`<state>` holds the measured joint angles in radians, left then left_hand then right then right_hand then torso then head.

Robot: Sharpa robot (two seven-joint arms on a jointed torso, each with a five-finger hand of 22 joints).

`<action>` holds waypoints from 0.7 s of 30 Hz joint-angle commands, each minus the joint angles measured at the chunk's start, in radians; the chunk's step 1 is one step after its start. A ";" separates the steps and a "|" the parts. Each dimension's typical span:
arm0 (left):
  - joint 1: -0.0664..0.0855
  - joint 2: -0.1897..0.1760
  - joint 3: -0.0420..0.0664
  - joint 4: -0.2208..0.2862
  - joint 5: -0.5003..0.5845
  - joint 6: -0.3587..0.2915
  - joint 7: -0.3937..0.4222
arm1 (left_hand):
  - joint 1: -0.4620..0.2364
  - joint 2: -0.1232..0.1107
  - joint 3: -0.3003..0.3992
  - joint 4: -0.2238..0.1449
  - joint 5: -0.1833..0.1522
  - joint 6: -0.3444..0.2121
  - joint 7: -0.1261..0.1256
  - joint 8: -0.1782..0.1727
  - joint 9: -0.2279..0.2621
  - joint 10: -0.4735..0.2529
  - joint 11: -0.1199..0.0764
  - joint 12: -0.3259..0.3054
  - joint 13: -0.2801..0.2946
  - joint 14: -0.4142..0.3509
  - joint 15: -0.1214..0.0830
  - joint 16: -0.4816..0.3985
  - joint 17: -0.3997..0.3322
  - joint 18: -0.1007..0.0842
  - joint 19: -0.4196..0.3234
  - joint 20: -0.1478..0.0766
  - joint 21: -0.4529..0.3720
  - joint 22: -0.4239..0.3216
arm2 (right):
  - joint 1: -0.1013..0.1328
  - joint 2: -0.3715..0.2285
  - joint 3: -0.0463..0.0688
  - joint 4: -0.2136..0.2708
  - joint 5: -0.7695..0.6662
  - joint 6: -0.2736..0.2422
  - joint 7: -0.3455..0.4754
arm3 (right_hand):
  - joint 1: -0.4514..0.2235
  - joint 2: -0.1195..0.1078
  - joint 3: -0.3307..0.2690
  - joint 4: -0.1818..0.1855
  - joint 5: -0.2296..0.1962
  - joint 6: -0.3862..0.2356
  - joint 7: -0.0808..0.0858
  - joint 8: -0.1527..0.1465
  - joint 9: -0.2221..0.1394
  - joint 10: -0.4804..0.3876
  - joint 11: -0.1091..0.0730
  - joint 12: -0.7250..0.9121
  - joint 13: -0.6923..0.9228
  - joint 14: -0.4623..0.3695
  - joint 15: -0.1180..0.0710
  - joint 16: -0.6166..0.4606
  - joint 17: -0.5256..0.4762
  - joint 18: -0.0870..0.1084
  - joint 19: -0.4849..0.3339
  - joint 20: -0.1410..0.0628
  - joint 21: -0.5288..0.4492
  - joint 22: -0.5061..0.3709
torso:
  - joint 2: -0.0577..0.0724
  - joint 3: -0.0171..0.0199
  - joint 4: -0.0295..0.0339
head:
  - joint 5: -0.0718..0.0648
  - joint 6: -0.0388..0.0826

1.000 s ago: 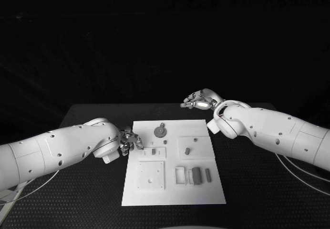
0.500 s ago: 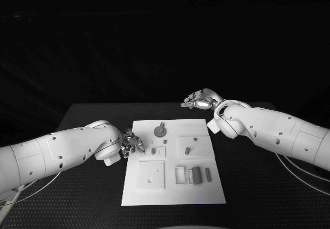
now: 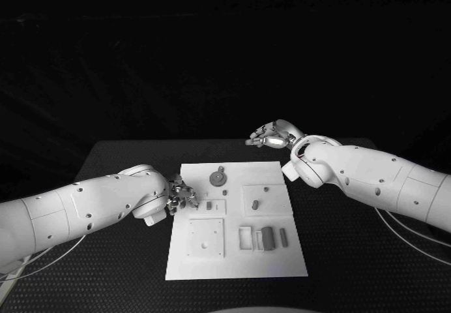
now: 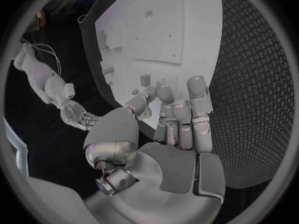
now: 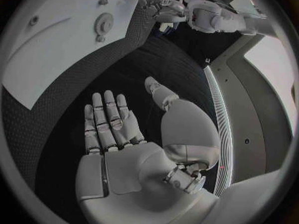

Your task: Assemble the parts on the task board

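The white task board (image 3: 235,257) lies mid-table with grey parts on it: a gear (image 3: 218,177) at the far end, a small piece (image 3: 255,206) in the right square, and upright blocks (image 3: 268,238) nearer me. My left hand (image 3: 180,195) hovers at the board's left edge, its fingertips (image 4: 163,93) reaching over the board (image 4: 156,35) close to a small part (image 4: 145,79); I see nothing held. Off the board's far right corner, my right hand (image 3: 272,135) stays raised with its fingers (image 5: 107,119) stretched flat over the black table.
A small peg (image 3: 227,192) stands just this side of the gear. A recessed square plate (image 3: 206,238) fills the board's near left. The right wrist view shows the board (image 5: 56,55) and gear (image 5: 103,21) beyond my right hand. Black table surrounds the board.
My left arm and hand have crept a little to the right, closer over the board's left edge. The right hand has not moved.
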<state>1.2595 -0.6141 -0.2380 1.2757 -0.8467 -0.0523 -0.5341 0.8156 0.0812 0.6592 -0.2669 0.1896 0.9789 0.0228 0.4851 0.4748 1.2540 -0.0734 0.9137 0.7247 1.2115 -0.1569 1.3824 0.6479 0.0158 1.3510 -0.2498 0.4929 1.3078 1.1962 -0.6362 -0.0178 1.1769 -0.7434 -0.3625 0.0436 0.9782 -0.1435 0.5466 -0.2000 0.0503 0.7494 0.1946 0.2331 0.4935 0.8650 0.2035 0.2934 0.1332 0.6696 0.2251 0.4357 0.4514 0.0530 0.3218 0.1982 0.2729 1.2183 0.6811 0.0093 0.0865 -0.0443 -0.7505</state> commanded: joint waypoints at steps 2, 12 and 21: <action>-0.004 0.008 0.001 -0.007 -0.009 0.017 -0.002 | -0.003 0.009 0.011 0.007 -0.005 0.078 0.007 0.067 0.086 0.011 -0.007 0.003 0.001 0.022 -0.026 0.003 0.002 0.006 0.004 0.000 0.004 0.020 | 0.000 0.000 0.001 0.001 -0.001 0.006 0.006 | 0.000 0.014 -0.004 0.004 -0.001 -0.007 0.032 0.005 -0.001 -0.007 0.002 0.004 -0.001 -0.007 0.001 -0.006 0.001 -0.008 -0.004 -0.001 -0.004 0.002 | 0.000 0.0010 -0.0001 | -0.001 0.000; -0.011 0.012 0.001 -0.011 -0.009 0.028 -0.003 | -0.005 0.011 0.012 0.010 -0.013 0.075 0.008 0.063 0.089 0.009 -0.006 0.001 0.001 0.019 -0.026 0.002 0.002 0.005 0.002 0.000 0.003 0.019 | 0.000 0.000 0.001 0.001 -0.001 0.008 0.006 | -0.001 0.014 -0.004 0.004 -0.001 -0.007 0.032 0.005 -0.002 -0.007 0.002 0.004 -0.002 -0.007 0.001 -0.006 0.001 -0.008 -0.004 -0.001 -0.004 0.002 | -0.001 0.0016 0.0003 | -0.002 -0.001; -0.015 0.017 0.001 -0.021 -0.009 0.030 -0.004 | -0.005 0.012 0.012 0.010 -0.015 0.075 0.008 0.062 0.089 0.008 -0.006 0.001 0.001 0.018 -0.026 0.002 0.002 0.005 0.001 0.000 0.003 0.019 | 0.000 -0.001 0.001 0.002 -0.001 0.009 0.006 | -0.001 0.014 -0.004 0.005 -0.001 -0.007 0.032 0.005 -0.002 -0.007 0.002 0.005 -0.003 -0.007 0.001 -0.006 0.001 -0.007 -0.004 -0.001 -0.005 0.003 | -0.001 0.0013 0.0002 | -0.004 -0.002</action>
<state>1.2459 -0.6005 -0.2376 1.2551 -0.8527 -0.0363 -0.5386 0.8067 0.0824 0.6580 -0.2657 0.1767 0.9832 0.0224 0.4851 0.4748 1.2561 -0.0755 0.9136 0.7246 1.2128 -0.1596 1.3823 0.6486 0.0153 1.3512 -0.2494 0.4928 1.3076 1.1962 -0.6370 -0.0178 1.1775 -0.7432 -0.3622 0.0436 0.9742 -0.1396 0.5438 -0.1971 0.0503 0.7494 0.1946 0.2331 0.4927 0.8650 0.2035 0.2933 0.1322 0.6697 0.2252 0.4356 0.4511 0.0530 0.3218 0.1982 0.2730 1.2200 0.6804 0.0105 0.0866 -0.0477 -0.7520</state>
